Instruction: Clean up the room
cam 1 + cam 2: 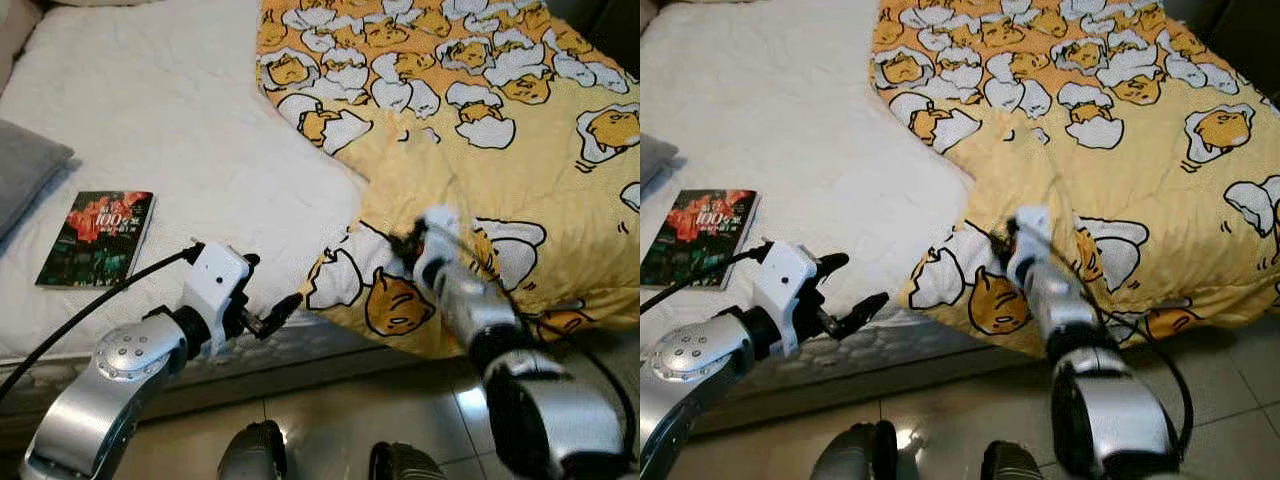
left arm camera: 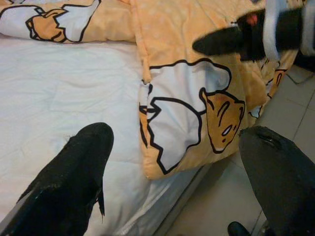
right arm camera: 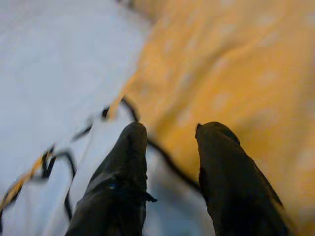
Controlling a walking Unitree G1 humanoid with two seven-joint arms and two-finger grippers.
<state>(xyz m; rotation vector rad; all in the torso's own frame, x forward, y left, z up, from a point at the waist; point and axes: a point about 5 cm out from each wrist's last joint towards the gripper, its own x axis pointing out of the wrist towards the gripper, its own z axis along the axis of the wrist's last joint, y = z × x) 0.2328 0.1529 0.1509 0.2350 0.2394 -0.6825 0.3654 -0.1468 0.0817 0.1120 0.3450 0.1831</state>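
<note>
- Left eye view: one yellow quilt [image 1: 470, 150] fills the upper right, on one white bed [image 1: 170, 110]. One book [image 1: 97, 238] lies at middle left, one grey pillow [image 1: 25, 165] at the left edge. The left gripper [image 1: 268, 300], jaws spread, hangs lower centre, just left of the quilt's corner.
- Right wrist view: the right gripper [image 3: 170, 130], jaws slightly parted and pinching nothing, is right over the quilt's edge.
</note>
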